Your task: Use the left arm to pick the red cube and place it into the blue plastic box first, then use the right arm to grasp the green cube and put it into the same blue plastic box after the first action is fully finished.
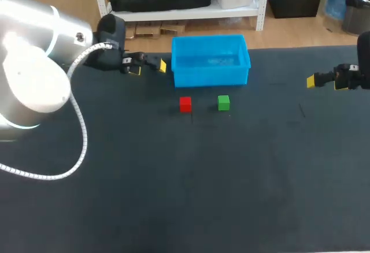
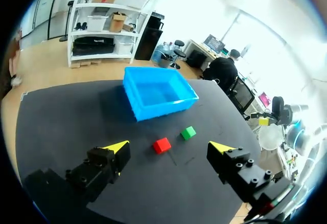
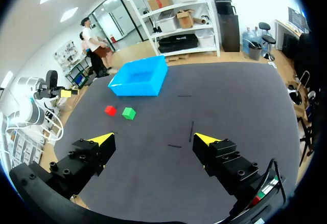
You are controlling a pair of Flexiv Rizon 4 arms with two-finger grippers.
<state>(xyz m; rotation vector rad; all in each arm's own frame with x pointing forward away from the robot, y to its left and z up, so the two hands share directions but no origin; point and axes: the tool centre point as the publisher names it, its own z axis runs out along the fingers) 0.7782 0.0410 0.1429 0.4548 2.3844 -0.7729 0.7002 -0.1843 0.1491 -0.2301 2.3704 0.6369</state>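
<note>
Right, both arms hang over the dark worktop (image 1: pixel 173 183) and neither one holds anything. The left gripper (image 2: pixel 169 147) has its fingers spread wide with nothing touching them. In its wrist view the red cube (image 2: pixel 162 145) lies on the worktop ahead of that gap, clear of both yellow tips. From the head view this gripper sits near the left end of the blue box (image 1: pixel 211 77).

The red cube rests on the worktop near the box's front wall, outside it. The green cube (image 1: pixel 224 103) sits near it on the right, the two apart and not touching.

Over on the right, the right gripper (image 1: pixel 325 82) is well apart from the cubes and the box. Its fingers are also wide apart, gripping nothing, with only bare worktop between the tips in its wrist view.
</note>
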